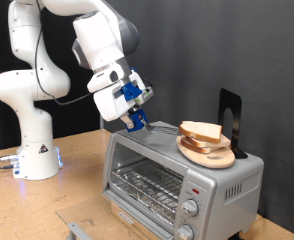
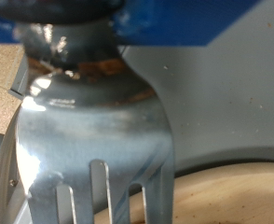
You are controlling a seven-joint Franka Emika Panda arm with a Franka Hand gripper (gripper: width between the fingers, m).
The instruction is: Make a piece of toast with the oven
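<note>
The gripper (image 1: 138, 118) hangs at the centre of the exterior view, just above the upper left part of the oven's top; the wrist view shows it pinching a grey metal fork (image 2: 90, 140) by the neck, tines pointing away from the hand towards a pale wooden curve. The slices of toast (image 1: 201, 131) lie on a round wooden plate (image 1: 209, 155) standing on the oven (image 1: 177, 175), right of centre in the exterior view, near the fork tip but apart from it. The bread is pale with a light brown crust; the slices are stacked. The oven is a boxy silver thing on the tabletop (image 1: 72, 185) with a glass door, a wire rack visible inside, and two round knobs at lower right; the door looks open. A dark upright stand (image 1: 230, 118) rises behind the plate. My judgement: the step in hand is reaching the bread with the fork, and doing it well means coming in low and level so the tines slide under or bite the soft crumb without shoving the smooth plate off the slick metal top
</note>
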